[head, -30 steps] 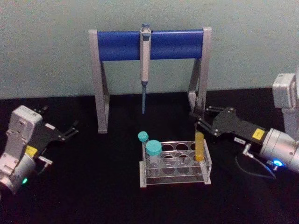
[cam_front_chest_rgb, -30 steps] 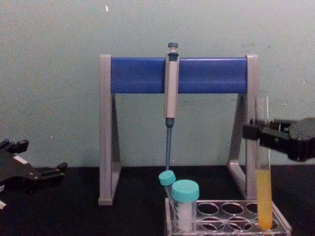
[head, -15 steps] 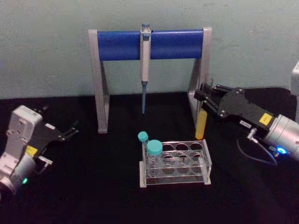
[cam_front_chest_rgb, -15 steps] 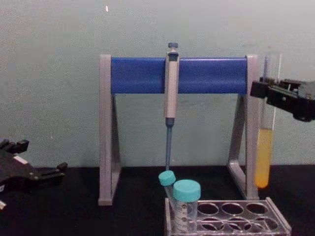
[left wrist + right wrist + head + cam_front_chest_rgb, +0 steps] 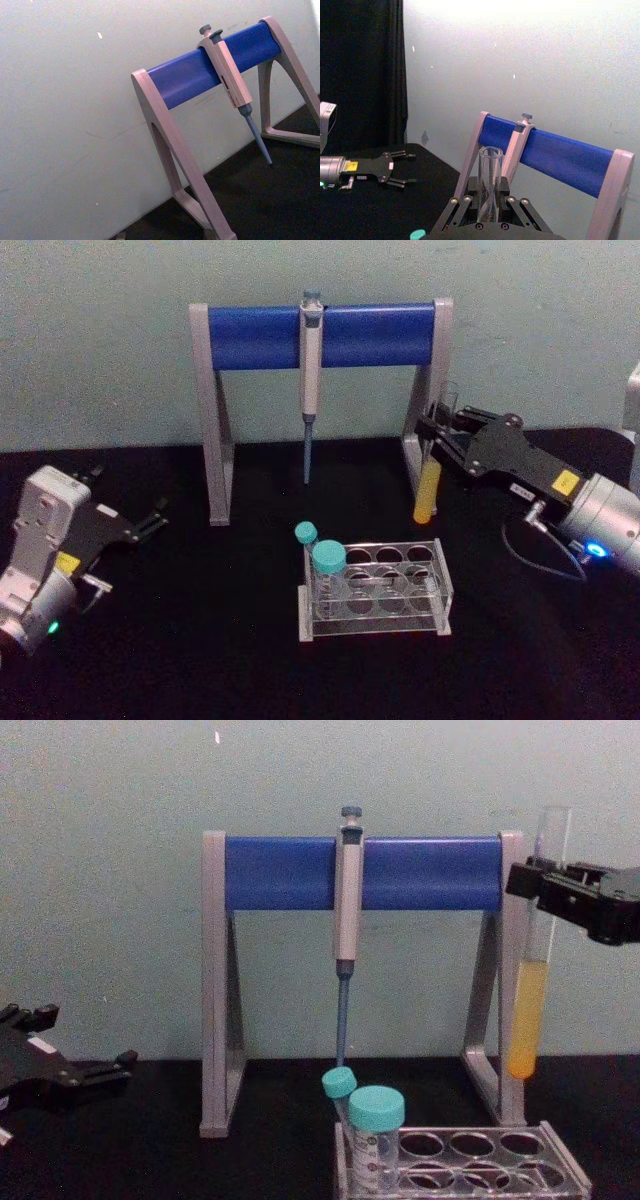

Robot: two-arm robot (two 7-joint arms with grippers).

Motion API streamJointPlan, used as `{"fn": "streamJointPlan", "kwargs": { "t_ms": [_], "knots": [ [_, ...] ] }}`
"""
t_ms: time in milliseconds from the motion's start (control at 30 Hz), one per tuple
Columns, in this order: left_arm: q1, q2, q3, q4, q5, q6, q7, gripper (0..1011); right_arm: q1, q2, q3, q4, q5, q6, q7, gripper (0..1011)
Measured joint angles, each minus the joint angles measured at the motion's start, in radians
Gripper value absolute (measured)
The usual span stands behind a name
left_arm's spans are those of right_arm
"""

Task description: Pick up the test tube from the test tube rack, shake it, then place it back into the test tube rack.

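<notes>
The test tube (image 5: 428, 492) is a long clear glass tube with yellow-orange liquid in its lower part. It hangs upright in the air, above and behind the right end of the test tube rack (image 5: 442, 592). My right gripper (image 5: 441, 429) is shut on its upper part. In the chest view the test tube (image 5: 527, 1020) hangs well clear of the test tube rack (image 5: 560, 1172), held by the right gripper (image 5: 545, 886). The right wrist view looks down on the tube's open mouth (image 5: 490, 151) between the fingers. My left gripper (image 5: 152, 520) rests open at the far left.
A grey-and-blue pipette stand (image 5: 320, 335) stands behind the rack, with a pipette (image 5: 310, 370) hanging from it. The tube hangs close to the stand's right leg (image 5: 510, 970). Two teal-capped tubes (image 5: 327, 560) stand at the rack's left end.
The right gripper has lifted the test tube straight out of the rack and carried it upward and back toward the stand's right leg. The left arm has not moved.
</notes>
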Motion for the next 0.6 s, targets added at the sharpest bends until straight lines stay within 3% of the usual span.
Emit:
{"fn": "streamJointPlan", "kwargs": {
  "t_ms": [367,600],
  "knots": [
    [0.0,0.0,0.0,0.0,0.0,0.0,0.0,1001,0.041,-0.027,-0.028,0.029,0.013,-0.016,0.052,237],
    [0.0,0.0,0.0,0.0,0.0,0.0,0.0,1001,0.036,-0.017,-0.039,0.012,0.059,-0.023,0.109,237]
  ]
}}
